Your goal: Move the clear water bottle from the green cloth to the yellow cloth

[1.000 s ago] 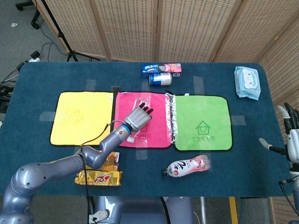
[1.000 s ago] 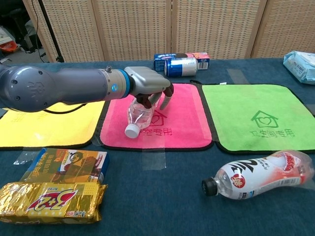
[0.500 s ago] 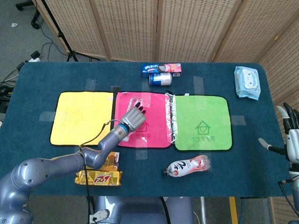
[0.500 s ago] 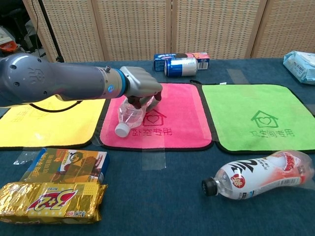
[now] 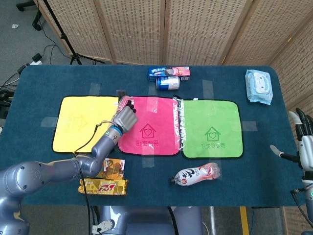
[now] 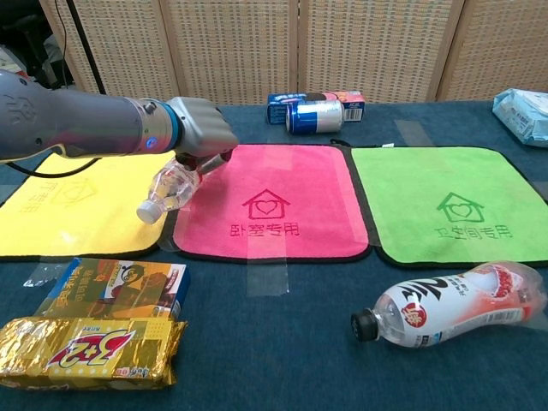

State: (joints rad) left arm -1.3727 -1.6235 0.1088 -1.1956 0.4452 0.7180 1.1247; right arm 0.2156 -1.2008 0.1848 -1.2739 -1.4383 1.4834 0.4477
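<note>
- While the clear water bottle [image 6: 169, 188] is tilted with its white cap pointing down and away from the wrist, the left robot hand [image 6: 202, 131] has its fingers wrapped round the base end and holds it off the counter [image 6: 300, 342].
- Bottle and left robot hand sit right over the seam where the yellow cloth [image 6: 77, 210] meets the pink cloth [image 6: 282, 214]; the cap end hangs over the yellow side.
- Green cloth [image 6: 449, 205] is well off to the far side of the pink one from that hand, nothing on it.
- Nearer the robot than the hand: a snack box [image 6: 116, 287] and a gold wrapped packet [image 6: 86, 351] touching it.
- Red-label drink bottle [image 6: 449, 308] lies on its side, near the green cloth's front edge.
- Beyond the hand: a can [image 6: 317, 116] and a biscuit box [image 6: 312, 100]. Wipes pack [image 5: 258, 86] is at the far corner.
- Right robot hand [image 5: 305, 139] is at the counter's edge, fingers spread, holding nothing.
</note>
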